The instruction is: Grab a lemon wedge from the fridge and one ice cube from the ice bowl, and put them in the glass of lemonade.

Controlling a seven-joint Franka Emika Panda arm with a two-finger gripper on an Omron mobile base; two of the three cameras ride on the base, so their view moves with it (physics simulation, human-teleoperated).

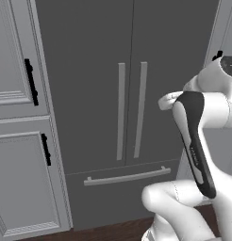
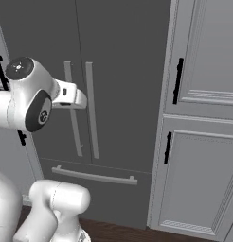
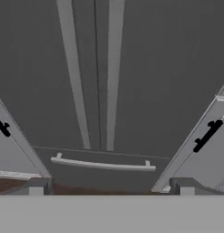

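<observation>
Light grey panelled cabinets [image 1: 19, 141] with raised frames and short black handles [image 1: 31, 81] line the left of a simulated kitchen, above a strip of dark wooden floor [image 1: 113, 231]. Next to them stands the fridge [image 1: 89, 94], a tall, matte dark grey unit with both upper doors shut along a thin centre seam. Two long, flat, pale grey bar handles [image 1: 120, 111] run upright on either side of that seam, close together, and a third grey bar [image 1: 127, 177] lies across the closed drawer front below. Nothing of the interior can be seen behind the closed doors. Right of the fridge, in the right base view, more pale panelled cabinets [image 2: 203, 142] rise, again with black vertical handles [image 2: 177, 81]. The robot's glossy white arm [image 1: 198, 141], rounded and jointed in black, stands in front of the fridge and covers part of its right door in the left base view. From the hand camera, the gripper [image 3: 111, 186] faces the fridge squarely, its jaws spread wide apart with nothing between them, the two grey finger tips [image 3: 36, 185] framing the drawer bar and the seam from well back.
</observation>
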